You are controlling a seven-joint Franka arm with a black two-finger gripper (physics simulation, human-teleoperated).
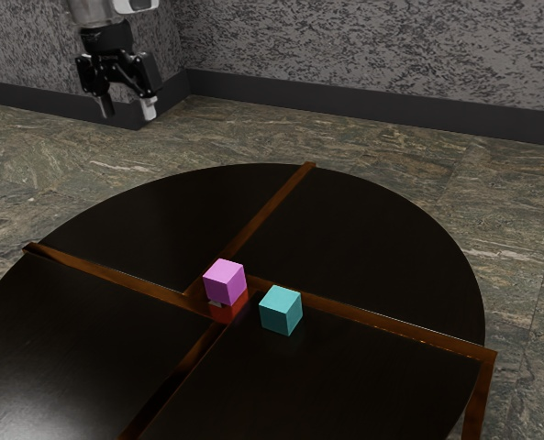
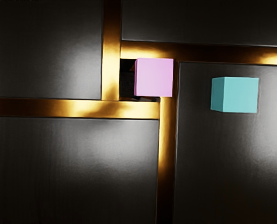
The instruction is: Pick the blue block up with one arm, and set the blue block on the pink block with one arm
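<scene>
Exterior view: gripper (image 1: 127, 112) well away from pink block (image 1: 225, 280), jaws apart for grabbing. Blue block (image 1: 281, 310) just beside it.

Table (image 1: 345, 238): round, dark and glossy, split into four sections.
Wooden strips (image 1: 272, 206): brown, crossing near the table's middle and running to its edge; they gleam gold in the wrist view (image 2: 111, 46).
Red block (image 1: 228, 312): low at the strips' crossing, mostly covered from above.
Floor (image 1: 492, 183): mottled grey-brown stone around the table.
Wall (image 1: 391, 46): speckled grey, behind the table.
Baseboard (image 1: 391, 105): dark band along the wall's foot.
</scene>
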